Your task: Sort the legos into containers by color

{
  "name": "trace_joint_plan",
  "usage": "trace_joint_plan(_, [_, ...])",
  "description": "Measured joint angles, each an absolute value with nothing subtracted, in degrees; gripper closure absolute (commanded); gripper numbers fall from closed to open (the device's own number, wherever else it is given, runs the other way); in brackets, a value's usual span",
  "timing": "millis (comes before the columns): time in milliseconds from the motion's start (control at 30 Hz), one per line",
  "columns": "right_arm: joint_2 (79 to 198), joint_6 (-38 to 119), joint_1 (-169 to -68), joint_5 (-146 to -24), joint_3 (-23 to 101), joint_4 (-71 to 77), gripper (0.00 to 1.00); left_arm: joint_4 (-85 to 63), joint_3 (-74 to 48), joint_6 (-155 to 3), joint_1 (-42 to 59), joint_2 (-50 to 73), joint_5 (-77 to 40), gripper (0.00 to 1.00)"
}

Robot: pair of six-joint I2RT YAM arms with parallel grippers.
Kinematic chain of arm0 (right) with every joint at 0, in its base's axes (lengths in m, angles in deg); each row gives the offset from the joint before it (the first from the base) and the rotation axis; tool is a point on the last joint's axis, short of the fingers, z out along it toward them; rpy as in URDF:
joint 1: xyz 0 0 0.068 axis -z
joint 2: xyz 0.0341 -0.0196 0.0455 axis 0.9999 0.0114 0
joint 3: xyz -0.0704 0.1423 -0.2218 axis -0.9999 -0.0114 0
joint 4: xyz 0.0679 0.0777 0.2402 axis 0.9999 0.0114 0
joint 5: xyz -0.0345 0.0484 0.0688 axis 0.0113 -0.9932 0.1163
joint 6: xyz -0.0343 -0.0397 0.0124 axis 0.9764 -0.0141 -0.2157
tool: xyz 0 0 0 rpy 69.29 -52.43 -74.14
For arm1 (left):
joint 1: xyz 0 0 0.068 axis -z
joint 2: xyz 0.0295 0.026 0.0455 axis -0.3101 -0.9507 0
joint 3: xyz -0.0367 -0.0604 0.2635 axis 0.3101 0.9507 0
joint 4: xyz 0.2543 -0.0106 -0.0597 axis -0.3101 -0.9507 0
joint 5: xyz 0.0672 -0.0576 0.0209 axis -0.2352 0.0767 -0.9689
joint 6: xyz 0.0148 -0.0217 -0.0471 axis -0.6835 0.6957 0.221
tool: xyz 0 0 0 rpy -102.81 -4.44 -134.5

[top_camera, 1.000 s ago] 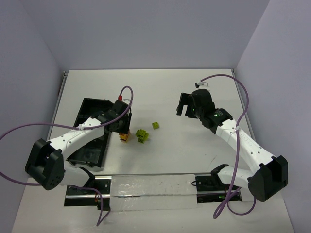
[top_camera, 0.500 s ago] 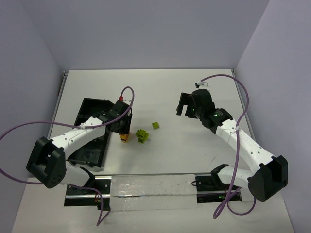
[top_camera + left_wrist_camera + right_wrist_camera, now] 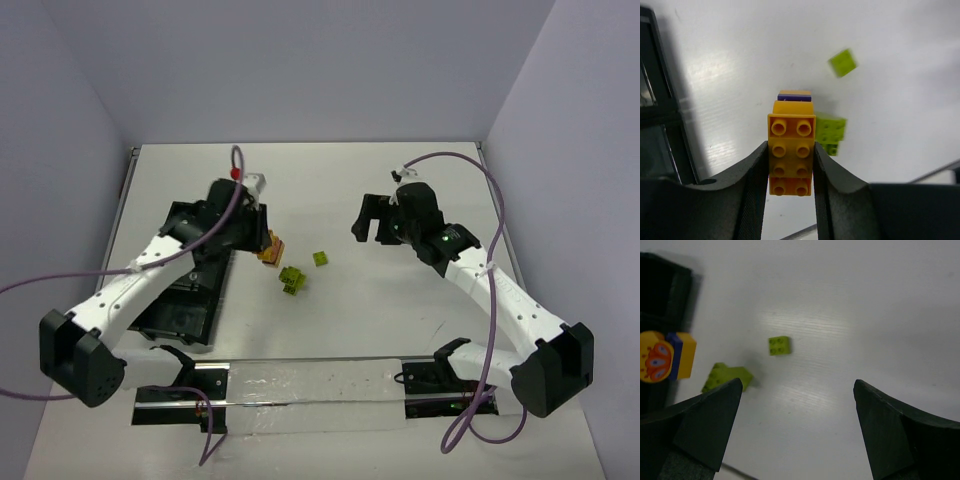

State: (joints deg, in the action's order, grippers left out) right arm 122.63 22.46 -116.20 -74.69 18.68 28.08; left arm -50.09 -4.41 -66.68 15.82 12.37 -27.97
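Observation:
My left gripper is shut on an orange-yellow lego clump with a blue-purple brick at its far end, held above the table beside the black tray. The clump also shows in the right wrist view. A lime-green clump lies on the table below it, and it shows too in the left wrist view and the right wrist view. A single lime-green brick lies to its right. My right gripper is open and empty, off the table, right of the green bricks.
The black tray's compartments lie at the left under my left arm. A metal rail with a white strip runs along the near edge. A purple cable loops over the right arm. The table's back edge meets the wall.
My left gripper has lifted the orange-yellow clump off the table and moved it up and toward the back of the table. The right gripper has shifted slightly left.

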Motion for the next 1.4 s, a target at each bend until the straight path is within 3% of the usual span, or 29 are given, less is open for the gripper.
trace_joint_plan(233, [119.1, 25.0, -116.4, -97.8, 18.8, 18.7, 0.00, -43.3, -11.0, -64.4, 4.1, 20.2, -6.4, 1.00])
trace_joint_plan(467, [122.1, 22.4, -116.2, -115.0, 19.9, 6.0, 0.00, -28.4, -8.9, -56.4, -1.0, 19.7, 13.0, 1.00])
trace_joint_plan(900, [135.1, 7.8, -116.0, -127.6, 22.1, -18.8, 0.01, -11.3, -3.8, -45.4, -1.7, 17.5, 26.4, 1.00])
trace_joint_plan(1033, [139.9, 0.0, -116.0, -129.9, 22.1, -28.8, 0.08, -9.6, -2.9, -44.7, -1.7, 17.5, 27.4, 1.00])
trace_joint_plan(1233, [142.6, -6.8, -116.0, -131.7, 22.1, -37.6, 0.29, -8.8, -1.9, -44.4, -1.7, 17.2, 27.9, 1.00])
trace_joint_plan(1400, [142.8, -8.6, -116.1, -132.1, 22.1, -40.2, 0.35, -8.0, -1.7, -44.0, -1.7, 16.6, 28.4, 1.00])
